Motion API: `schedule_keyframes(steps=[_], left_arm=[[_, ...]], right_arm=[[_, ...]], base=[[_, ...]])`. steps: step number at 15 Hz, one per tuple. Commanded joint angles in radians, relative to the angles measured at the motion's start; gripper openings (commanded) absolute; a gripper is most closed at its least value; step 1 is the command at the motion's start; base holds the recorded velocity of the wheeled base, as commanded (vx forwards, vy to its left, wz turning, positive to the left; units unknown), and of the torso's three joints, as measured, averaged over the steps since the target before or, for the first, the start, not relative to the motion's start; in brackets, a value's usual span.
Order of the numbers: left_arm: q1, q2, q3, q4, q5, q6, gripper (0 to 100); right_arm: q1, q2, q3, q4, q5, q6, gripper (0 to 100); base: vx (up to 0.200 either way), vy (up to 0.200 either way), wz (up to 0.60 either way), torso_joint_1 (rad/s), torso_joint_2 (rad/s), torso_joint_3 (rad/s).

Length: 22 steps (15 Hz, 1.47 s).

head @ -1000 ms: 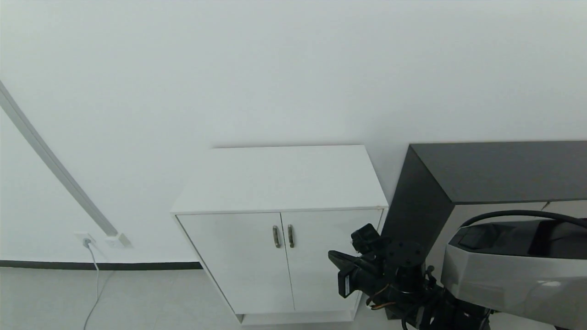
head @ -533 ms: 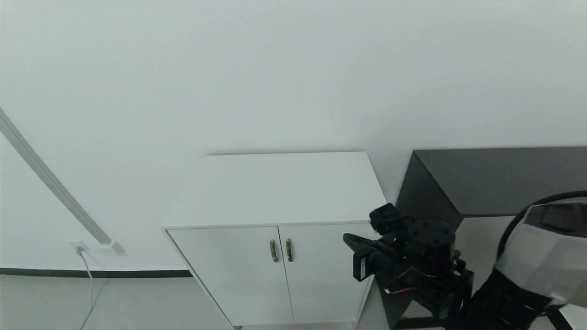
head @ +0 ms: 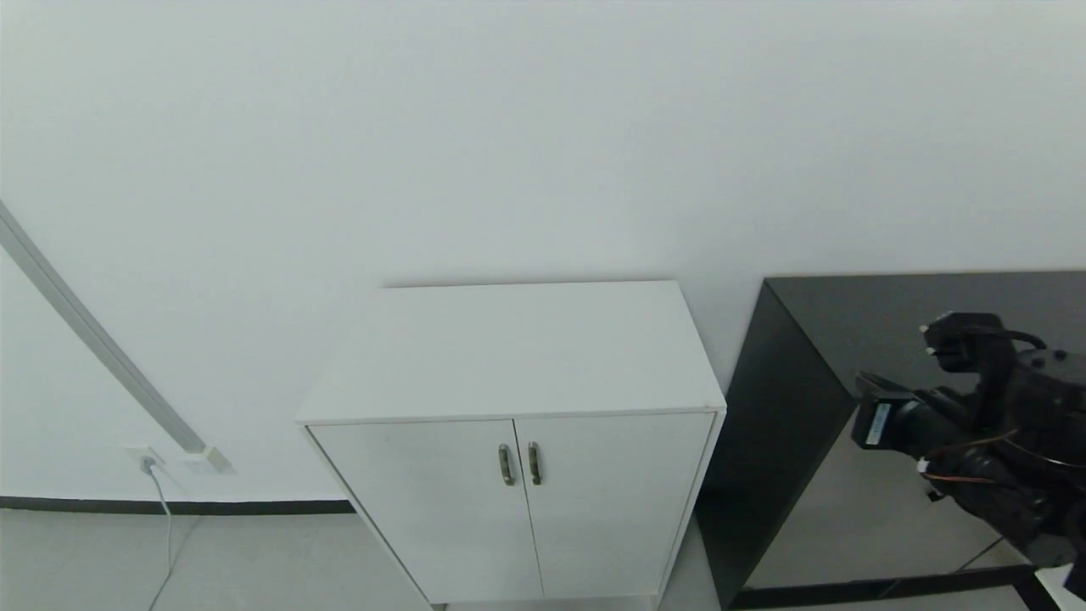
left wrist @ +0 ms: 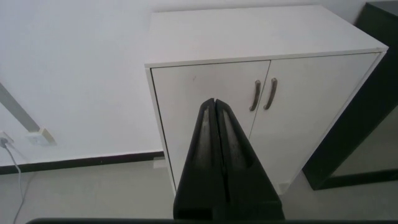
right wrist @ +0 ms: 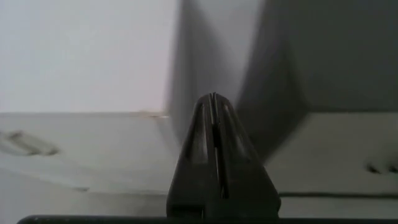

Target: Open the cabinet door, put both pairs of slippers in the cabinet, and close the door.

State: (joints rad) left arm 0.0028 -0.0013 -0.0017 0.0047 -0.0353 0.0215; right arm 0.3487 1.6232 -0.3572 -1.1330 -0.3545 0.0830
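A white cabinet [head: 526, 348] stands against the wall with both doors shut. Its two metal handles [head: 519, 464] sit side by side at the middle seam. In the left wrist view the cabinet [left wrist: 261, 37] and its handles [left wrist: 263, 94] lie ahead of my left gripper [left wrist: 214, 104], which is shut with nothing in it and well short of the doors. My right gripper [head: 864, 379] hangs to the right of the cabinet, in front of the black cabinet, pointing left. The right wrist view shows the right gripper [right wrist: 213, 98] shut and empty.
A black cabinet [head: 925, 314] stands close against the cabinet's right side. On the wall at the left are a slanted cable duct [head: 93, 339] and a socket with a cable [head: 148, 465] running down to the floor. Bare floor [head: 254, 560] lies left of the cabinet.
My right arm has swung to the right, from in front of the cabinet's right door to in front of the black cabinet. The head camera shifted slightly at first. The doors have stayed shut.
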Motion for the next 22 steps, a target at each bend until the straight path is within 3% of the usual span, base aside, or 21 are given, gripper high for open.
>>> schedule_keyframes(steps=[1, 4, 8, 14, 22], left_arm=[[0.0, 0.001, 0.0, 0.0, 0.0, 0.0, 0], [0.0, 0.001, 0.0, 0.0, 0.0, 0.0, 0], [0.0, 0.001, 0.0, 0.0, 0.0, 0.0, 0], [0.0, 0.001, 0.0, 0.0, 0.0, 0.0, 0], [0.0, 0.001, 0.0, 0.0, 0.0, 0.0, 0]], right_arm=[[-0.132, -0.154, 0.103, 0.002, -0.004, -0.025, 0], [-0.232, -0.272, 0.207, 0.004, 0.009, -0.063, 0], [-0.252, -0.442, 0.32, 0.061, 0.011, -0.091, 0], [-0.251, -0.744, 0.33, 0.412, 0.035, -0.091, 0], [-0.246, -1.183, 0.328, 0.93, 0.223, -0.089, 0]], base=[[0.0, 0.0, 0.0, 0.0, 0.0, 0.0], [0.0, 0.0, 0.0, 0.0, 0.0, 0.0], [0.0, 0.0, 0.0, 0.0, 0.0, 0.0], [0.0, 0.0, 0.0, 0.0, 0.0, 0.0], [0.0, 0.0, 0.0, 0.0, 0.0, 0.0]])
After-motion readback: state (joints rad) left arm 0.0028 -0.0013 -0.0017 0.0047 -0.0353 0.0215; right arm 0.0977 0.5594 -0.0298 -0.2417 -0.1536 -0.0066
